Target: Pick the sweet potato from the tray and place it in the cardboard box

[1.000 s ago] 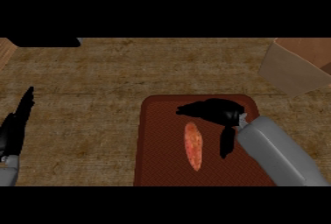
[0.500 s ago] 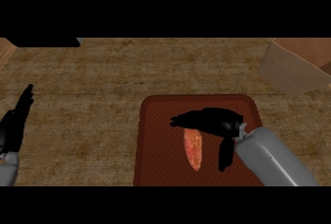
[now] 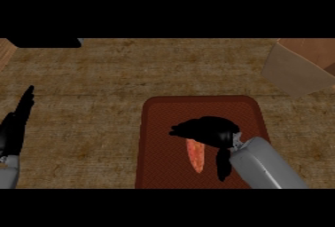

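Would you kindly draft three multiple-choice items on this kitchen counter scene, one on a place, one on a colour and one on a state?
1. Where is the cardboard box?
A. upper right of the counter
B. lower left
C. on the tray

2. What colour is the tray?
A. blue
B. reddish brown
C. white

3. What is the left hand doing?
A. holding the sweet potato
B. resting open at the left edge
C. pressing the box

Answers: 1 A, the box sits by the top right corner. 2 B, its bare surface is reddish brown. 3 B, its fingers are straight and hold nothing; the right hand covers the sweet potato's upper end.
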